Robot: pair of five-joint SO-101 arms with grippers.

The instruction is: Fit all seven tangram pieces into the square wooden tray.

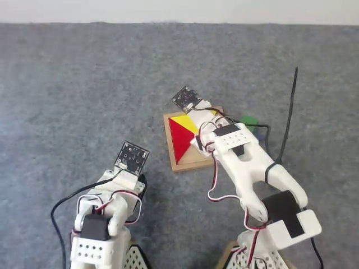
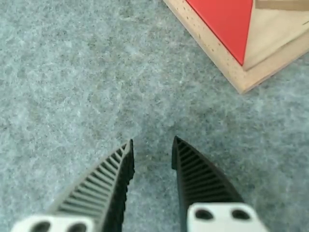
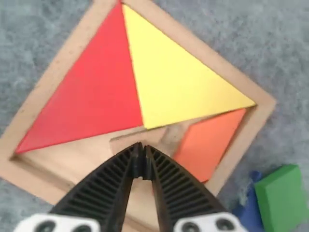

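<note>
- High view: the square wooden tray (image 1: 190, 163) lies near the middle of the grey carpet (image 1: 84, 84).
- A red triangle (image 1: 179, 140) fills the tray's 9 o'clock side, and a yellow triangle (image 1: 187, 121) sits toward its 12 o'clock corner.
- The right arm (image 1: 241, 162) comes in from the tray's 5 o'clock and covers the tray's 3 o'clock half. Its fingers are hidden under its own body here.
- A green piece (image 1: 248, 120) lies on the carpet at the tray's 2 o'clock, just outside the rim.
- The left arm (image 1: 106, 218) stands at the tray's 7 o'clock, apart from it.
- Left wrist view: the left gripper (image 2: 152, 142) hangs over bare carpet with a narrow gap between its fingers and nothing in it.
- One tray corner shows ahead of the tips, with the red triangle seated inside it.
- Right wrist view: the right gripper (image 3: 140, 147) is over a plain wood-coloured piece lying in the tray, its tips pressed together with nothing visible between them.
- The red and yellow triangles lie flat, edge to edge, beyond the tips. An orange piece (image 3: 207, 145) touches the yellow one and sits against the rim.
- The green piece and a blue piece (image 3: 248, 203) lie on the carpet just beside the corner nearest the orange piece.
</note>
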